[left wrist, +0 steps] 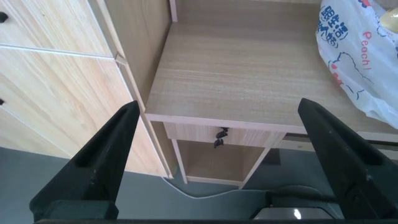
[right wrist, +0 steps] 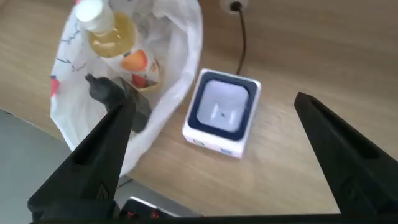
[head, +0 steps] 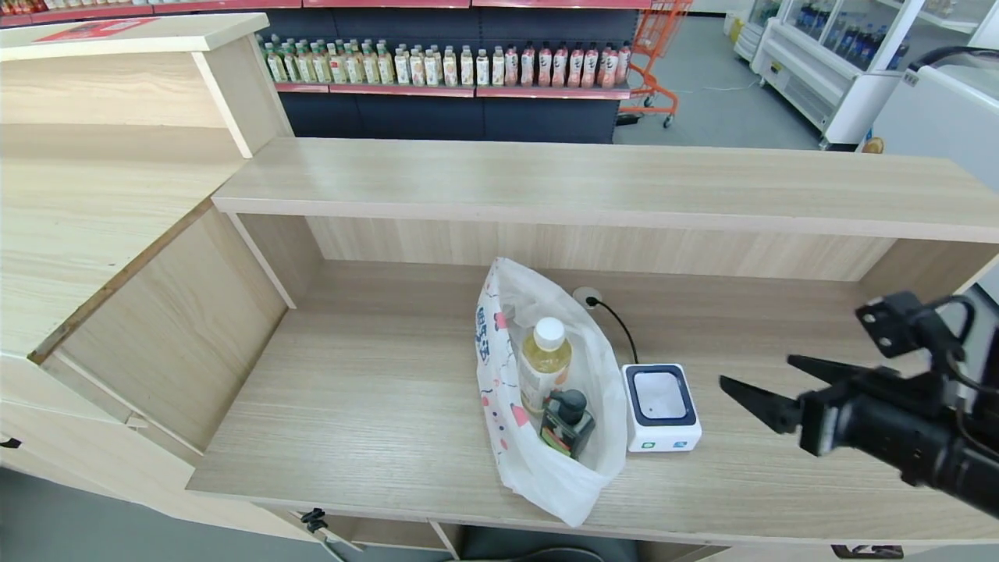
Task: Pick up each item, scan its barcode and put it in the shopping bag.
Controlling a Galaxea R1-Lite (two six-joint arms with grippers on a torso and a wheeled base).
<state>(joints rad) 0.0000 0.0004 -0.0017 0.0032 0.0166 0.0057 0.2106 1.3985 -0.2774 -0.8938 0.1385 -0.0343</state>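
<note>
- Standing on the table [head: 375,406], the shopping bag [head: 538,468] holds a drink bottle [head: 545,363] and perhaps a pump bottle [head: 567,425].
- Right pincer [head: 755,370], apart, near scanner [head: 660,406]; left pincer [left wrist: 217,109] apart.

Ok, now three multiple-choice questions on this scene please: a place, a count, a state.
1. Where is the scanner, relative to the shopping bag? A) inside it B) beside it, on the counter C) under it
2. Items in the bag? A) none B) two C) five
3. The right gripper is: A) open, empty B) shut on a bottle C) shut on the scanner
Answers: 1 B: it stands next to the bag. 2 B: a yellow drink bottle and a dark pump bottle. 3 A: fingers apart, nothing between.
</note>
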